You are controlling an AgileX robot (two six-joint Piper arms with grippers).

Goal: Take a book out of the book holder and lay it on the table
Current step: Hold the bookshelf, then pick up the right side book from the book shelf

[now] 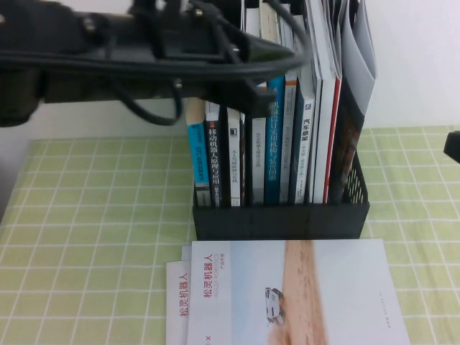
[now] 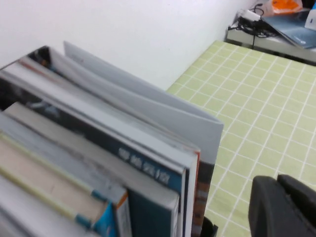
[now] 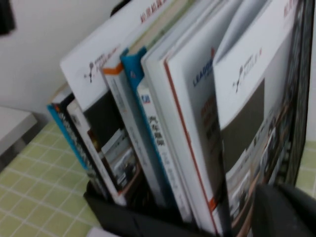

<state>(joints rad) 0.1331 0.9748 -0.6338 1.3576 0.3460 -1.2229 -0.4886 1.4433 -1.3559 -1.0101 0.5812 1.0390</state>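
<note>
The black book holder [image 1: 280,219] stands mid-table, packed with upright books. The book [image 1: 357,44], a thin brochure with white margins and a grey cover photo [image 3: 247,106], leans in the holder's rightmost slot. My left arm [image 1: 144,50] reaches across from the left, high above the holder's top. In the left wrist view my left gripper [image 2: 278,183] hangs shut and empty just beside the book's upper edge [image 2: 148,98]. My right gripper [image 3: 281,195] is shut, holds nothing, and sits high in front of the holder's right end. The table [image 1: 86,215] has a green checked cloth.
Two brochures lie flat in front of the holder, the upper one with a beige-sand stripe [image 1: 302,295] and another under it [image 1: 178,302]. A white wall stands behind the holder. A dark part of the right arm [image 1: 453,147] shows at the right edge.
</note>
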